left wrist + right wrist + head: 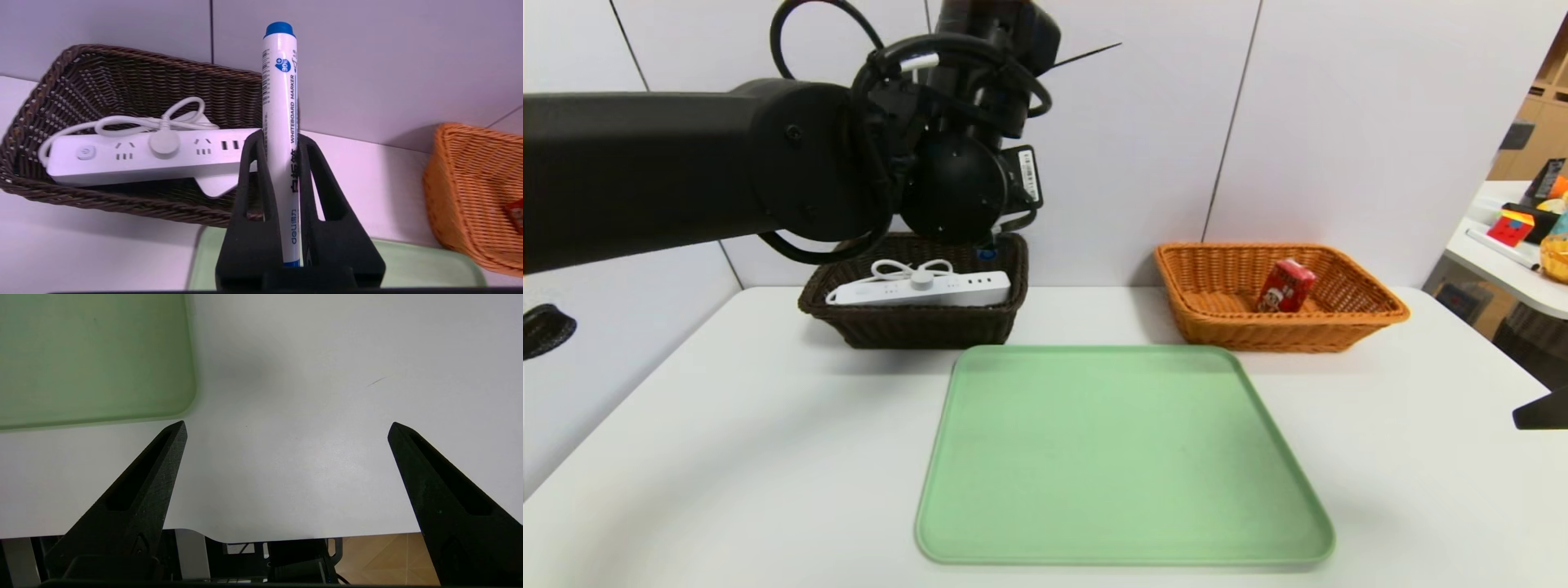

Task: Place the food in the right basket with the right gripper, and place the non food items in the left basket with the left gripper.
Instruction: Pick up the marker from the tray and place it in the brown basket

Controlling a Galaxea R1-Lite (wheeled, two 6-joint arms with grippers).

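Left arm stretched across from 9 o'clock at height, wrist bent down above the far right corner of the dark basket [913, 327]. Left gripper [280, 153] clamped on the marker [281, 122], blue cap pointing away from the wrist, barrel pinched between both fingers [253, 179]. Inside the dark basket at 11 o'clock of the tray [1123, 457]: power strip [923, 290] lying flat with cord looped on top, flat white device [214, 185] partly tucked beneath it. Carton [1285, 286] tilted in the orange basket [1278, 327] at 1 o'clock of the tray. Tray bare on the bench [686, 457]. Right gripper [286, 430] spread wide, holding nothing, high over the bench's near edge at 4 o'clock of the tray.
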